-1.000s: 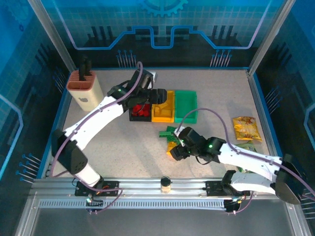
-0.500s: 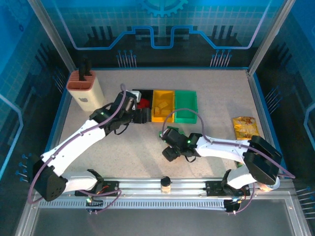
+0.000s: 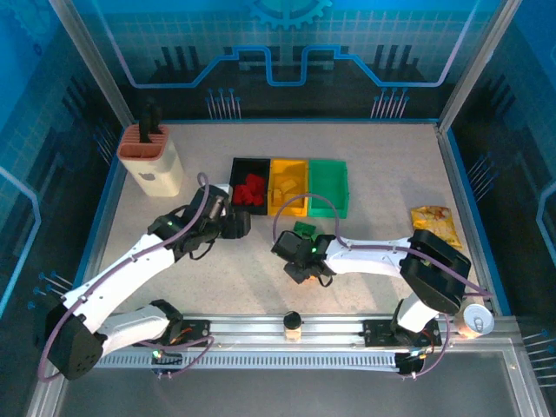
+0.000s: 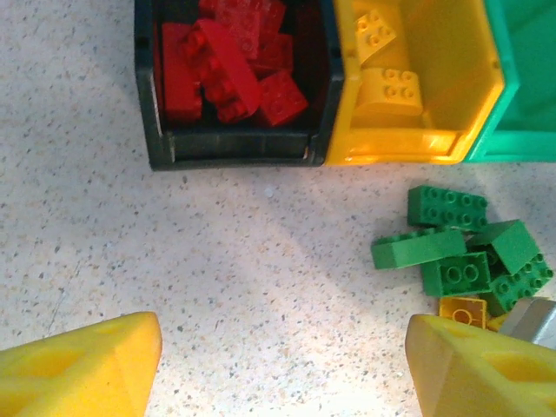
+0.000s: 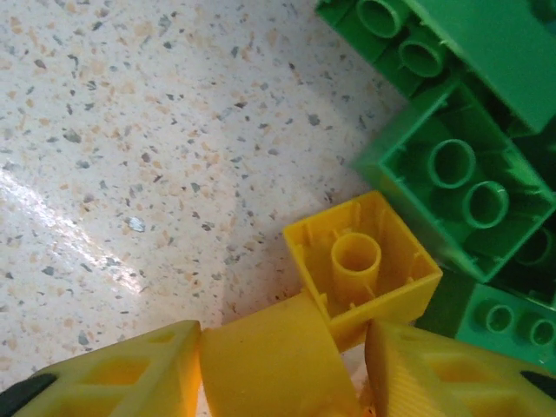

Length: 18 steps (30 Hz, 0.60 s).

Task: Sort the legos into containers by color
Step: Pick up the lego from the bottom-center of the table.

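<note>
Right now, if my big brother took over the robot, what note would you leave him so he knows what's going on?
Left pincer: open, empty, hovering over the table.
Right pincer: closing around a rounded yellow lego beside the pile.
Done: red legos in the black bin; two yellow legos in the yellow bin.
Left: the green bin looks empty; green legos and a square yellow lego wait in the pile.

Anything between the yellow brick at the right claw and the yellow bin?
Yes: loose green bricks lie between the yellow brick, at the right claw, and the yellow bin. Nothing taller; lifting should clear them.
</note>
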### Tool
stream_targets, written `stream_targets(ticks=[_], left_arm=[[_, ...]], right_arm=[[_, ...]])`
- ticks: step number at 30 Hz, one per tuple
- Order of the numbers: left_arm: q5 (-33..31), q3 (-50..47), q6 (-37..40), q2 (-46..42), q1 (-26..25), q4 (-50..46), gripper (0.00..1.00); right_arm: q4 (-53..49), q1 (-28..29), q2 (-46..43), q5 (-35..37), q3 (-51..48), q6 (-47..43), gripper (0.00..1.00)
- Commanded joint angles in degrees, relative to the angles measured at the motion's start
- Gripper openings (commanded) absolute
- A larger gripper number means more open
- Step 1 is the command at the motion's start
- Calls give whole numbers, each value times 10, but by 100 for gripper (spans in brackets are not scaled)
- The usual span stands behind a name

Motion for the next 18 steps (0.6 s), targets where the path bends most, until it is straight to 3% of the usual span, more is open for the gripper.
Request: stream_targets(ticks=[1,8,13,18], left_arm=[[-12,-17,-18,-24,5,3,75],[-22,-28,-18,-50,4,-8,74],[-26,-36,-20,-70,5,-15,74],[-13,-56,-32,-95,5,-15,74]], right_arm=[[-27,16,12,16,20,7,42],[-35,20,7,21,46,1,26],[-32,16,-9,15,78,-21,24],[-22,-25,-19,-17,139,-56,25]])
